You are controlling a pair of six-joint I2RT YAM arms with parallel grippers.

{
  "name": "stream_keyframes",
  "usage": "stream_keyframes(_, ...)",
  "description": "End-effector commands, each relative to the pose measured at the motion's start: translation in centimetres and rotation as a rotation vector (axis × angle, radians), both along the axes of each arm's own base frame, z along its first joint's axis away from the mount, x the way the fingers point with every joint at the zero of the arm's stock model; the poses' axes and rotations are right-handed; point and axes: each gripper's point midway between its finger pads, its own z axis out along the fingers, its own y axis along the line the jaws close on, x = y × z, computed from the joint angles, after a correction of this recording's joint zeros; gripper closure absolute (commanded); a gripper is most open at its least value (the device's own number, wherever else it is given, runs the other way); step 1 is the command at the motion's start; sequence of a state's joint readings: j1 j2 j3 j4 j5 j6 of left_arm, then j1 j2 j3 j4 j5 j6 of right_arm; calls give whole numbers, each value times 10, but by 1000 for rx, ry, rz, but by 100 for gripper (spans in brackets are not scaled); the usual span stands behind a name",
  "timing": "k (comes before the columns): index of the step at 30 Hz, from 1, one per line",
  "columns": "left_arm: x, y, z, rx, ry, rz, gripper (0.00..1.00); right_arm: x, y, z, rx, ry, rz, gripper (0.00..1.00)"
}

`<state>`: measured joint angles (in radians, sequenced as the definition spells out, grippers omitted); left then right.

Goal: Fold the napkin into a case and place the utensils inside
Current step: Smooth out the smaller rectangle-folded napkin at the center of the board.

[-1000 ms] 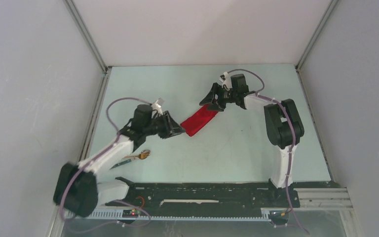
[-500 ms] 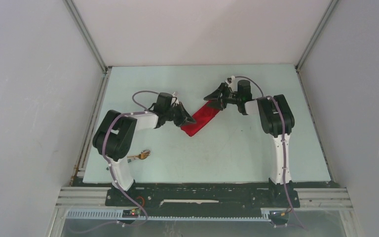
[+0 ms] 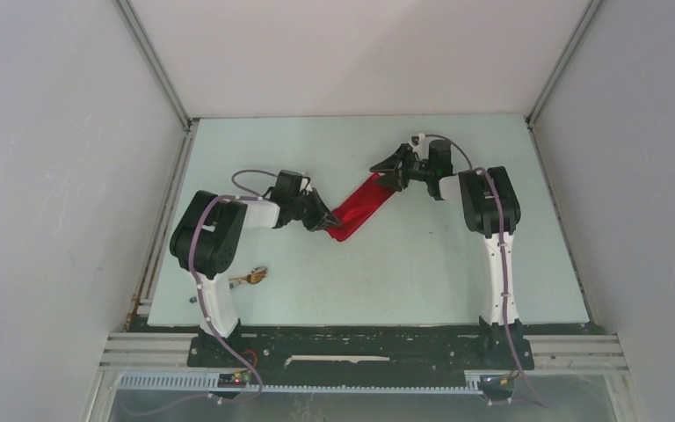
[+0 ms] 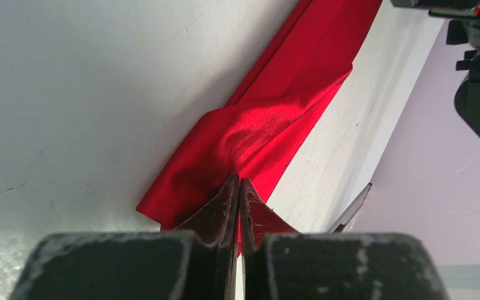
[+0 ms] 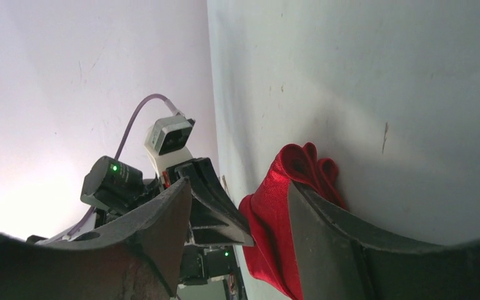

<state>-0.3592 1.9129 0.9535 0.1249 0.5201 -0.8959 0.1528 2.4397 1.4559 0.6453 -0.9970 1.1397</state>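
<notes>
Napkin point(image 3: 360, 204) on table point(image 3: 439, 264), folded strip between grippers. Left gripper point(image 3: 326, 222) clenched on near end; right gripper point(image 3: 386, 175) spread around far end, unclamped. Risk: left pull slides cloth out, fold collapses.

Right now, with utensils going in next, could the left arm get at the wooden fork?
Probably not yet: the left hand is shut on the near end of the napkin. The fork lies uncovered close beside that arm, so once it lets go the way looks free.
</notes>
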Motion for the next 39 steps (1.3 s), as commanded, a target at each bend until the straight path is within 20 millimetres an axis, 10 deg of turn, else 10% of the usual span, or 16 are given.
stream_keyframes(1,-3,1,11,14,-40,-55,92,18,-9,18,-11,-74,-18,34)
stream_keyframes(10,-4,-3,31,7,-73,-76,89,-4,10,83,-8,-183,28,33)
stream_keyframes(18,2,-3,32,7,-73,-58,89,4,35,43,13,-134,34,34)
stream_keyframes(28,9,-1,100,-14,-200,-46,73,33,28,2,-34,-96,35,34)
stream_keyframes(39,43,15,59,71,-108,25,46,19,-3,97,-82,-190,65,32)
